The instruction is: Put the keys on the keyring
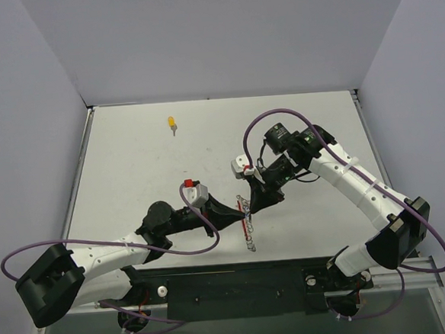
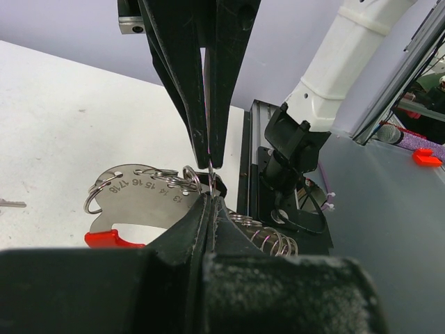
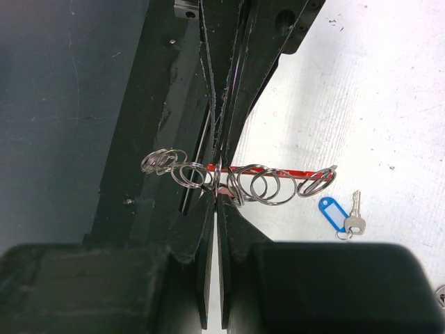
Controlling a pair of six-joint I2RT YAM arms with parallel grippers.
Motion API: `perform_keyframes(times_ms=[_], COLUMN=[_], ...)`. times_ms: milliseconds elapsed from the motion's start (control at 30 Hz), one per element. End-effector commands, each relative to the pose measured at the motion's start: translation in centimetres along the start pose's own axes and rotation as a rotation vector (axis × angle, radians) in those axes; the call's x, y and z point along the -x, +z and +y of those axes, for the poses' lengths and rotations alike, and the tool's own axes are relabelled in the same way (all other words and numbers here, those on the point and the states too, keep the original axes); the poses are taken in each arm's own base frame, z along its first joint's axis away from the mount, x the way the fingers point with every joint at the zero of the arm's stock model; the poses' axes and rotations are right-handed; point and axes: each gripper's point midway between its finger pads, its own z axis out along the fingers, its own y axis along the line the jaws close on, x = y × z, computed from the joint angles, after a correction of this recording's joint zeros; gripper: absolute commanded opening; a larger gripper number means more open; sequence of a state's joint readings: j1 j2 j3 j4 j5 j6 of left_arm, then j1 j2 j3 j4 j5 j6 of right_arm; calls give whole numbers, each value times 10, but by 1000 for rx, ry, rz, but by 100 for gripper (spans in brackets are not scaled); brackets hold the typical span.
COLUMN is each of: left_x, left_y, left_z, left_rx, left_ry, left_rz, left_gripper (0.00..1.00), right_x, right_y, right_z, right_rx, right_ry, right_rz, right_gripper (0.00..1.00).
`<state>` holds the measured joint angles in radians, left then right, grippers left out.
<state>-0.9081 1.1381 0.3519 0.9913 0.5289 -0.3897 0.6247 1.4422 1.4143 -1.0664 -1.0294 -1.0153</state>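
Right end effector [image 3: 217,200] clenches keyring [image 3: 266,185]; top view alone shows yellow-tagged key [image 1: 172,123].

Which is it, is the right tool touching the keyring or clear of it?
Touching. The left wrist view shows the right tool, coming down from above, shut on a thin wire loop that rises from the keyring.

Left arm stretches from its 7 o'clock base, left gripper [image 1: 239,211] pointing toward 3 o'clock; right arm arches out to 2 o'clock and bends inward, right gripper [image 1: 251,205] aimed at 7 o'clock; tips nearly meet, both pinched onto the keyring [image 1: 245,226].
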Motion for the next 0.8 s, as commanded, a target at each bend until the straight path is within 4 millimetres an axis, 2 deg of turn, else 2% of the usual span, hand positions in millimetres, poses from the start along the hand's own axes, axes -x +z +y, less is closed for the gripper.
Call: perform_keyframes(times_ms=[0, 233, 767], left_x=[21, 12, 14], left_y=[7, 12, 10], left_z=[-7, -3, 2], left_rx=[-43, -33, -3], left_ry=[37, 39, 23], left_rz=[-44, 57, 96], left_gripper=[0, 0, 0], right_x=[3, 1, -4], right_y=[6, 8, 15], right_z=[14, 13, 7], right_rx=[63, 64, 45], right_ry=[16, 20, 47], right_rz=[-33, -12, 23], right_gripper=[0, 0, 0])
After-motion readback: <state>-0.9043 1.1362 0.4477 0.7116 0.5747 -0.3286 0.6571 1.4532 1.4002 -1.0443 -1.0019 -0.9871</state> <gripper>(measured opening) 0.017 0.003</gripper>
